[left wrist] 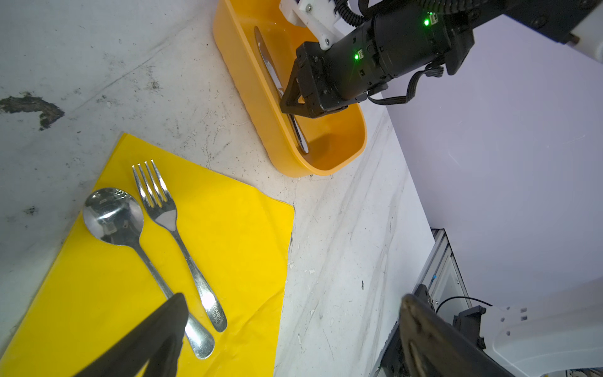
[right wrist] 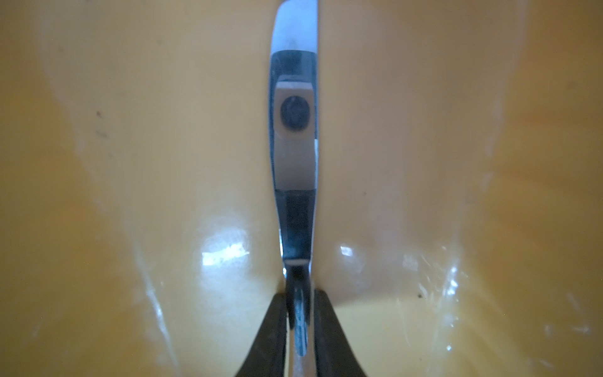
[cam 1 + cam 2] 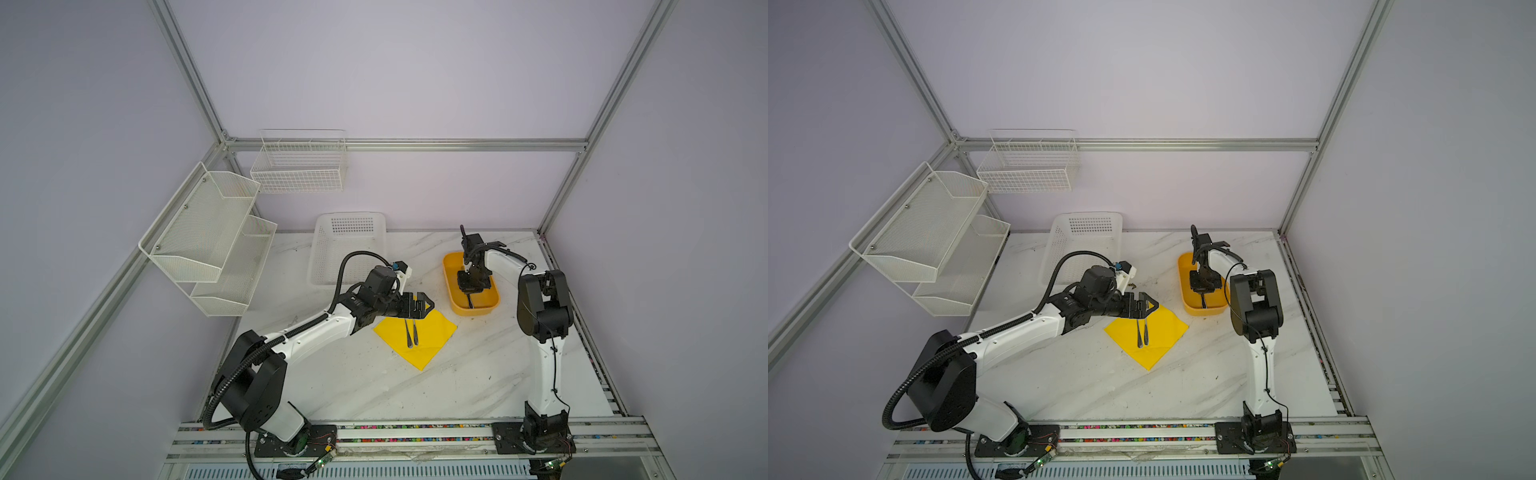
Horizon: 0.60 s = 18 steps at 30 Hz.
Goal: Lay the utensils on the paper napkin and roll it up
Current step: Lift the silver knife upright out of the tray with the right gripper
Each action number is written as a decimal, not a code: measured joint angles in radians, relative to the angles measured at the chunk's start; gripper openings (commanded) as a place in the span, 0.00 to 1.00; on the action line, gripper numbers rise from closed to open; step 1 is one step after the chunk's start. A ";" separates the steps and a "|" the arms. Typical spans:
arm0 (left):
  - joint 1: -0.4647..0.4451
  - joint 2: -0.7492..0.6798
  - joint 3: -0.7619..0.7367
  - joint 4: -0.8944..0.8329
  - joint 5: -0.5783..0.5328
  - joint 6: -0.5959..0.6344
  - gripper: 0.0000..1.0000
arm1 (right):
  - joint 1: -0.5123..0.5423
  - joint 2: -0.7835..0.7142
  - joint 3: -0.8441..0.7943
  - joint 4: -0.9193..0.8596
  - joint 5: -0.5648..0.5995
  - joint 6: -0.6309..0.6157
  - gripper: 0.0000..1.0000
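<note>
right gripper (image 2: pixel 298 310): down in the tub (image 1: pixel 251 111), part open around the knife (image 2: pixel 293 156) handle
knife axis: points straight out ahead of that gripper, along the tub's length, blade end farthest
left gripper (image 3: pixel 426 306): wide open, holding nothing, hanging over the napkin's (image 1: pixel 228 248) far corner
napkin: on the bench just beside the tub, on the right gripper's left-arm side; spoon (image 1: pixel 112 215) and fork (image 1: pixel 163 212) lie on it
my guess: right arm carries the knife over

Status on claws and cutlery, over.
Over napkin, left claw open. In tub, right claw part open around knife. On napkin: spoon, fork. Nothing seen in the way.
</note>
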State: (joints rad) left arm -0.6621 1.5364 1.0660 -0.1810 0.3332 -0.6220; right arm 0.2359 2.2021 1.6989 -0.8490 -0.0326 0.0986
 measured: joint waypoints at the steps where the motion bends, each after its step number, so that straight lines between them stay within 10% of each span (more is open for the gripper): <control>1: 0.000 0.000 0.000 0.000 0.000 0.004 1.00 | 0.000 -0.002 -0.002 0.002 0.003 0.000 0.20; 18: 0.000 0.000 0.000 -0.020 -0.001 0.014 1.00 | 0.000 0.000 0.014 0.003 -0.008 0.002 0.09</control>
State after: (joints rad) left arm -0.6621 1.5360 1.0660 -0.2008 0.3325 -0.6079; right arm 0.2363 2.2024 1.7134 -0.8463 -0.0406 0.1005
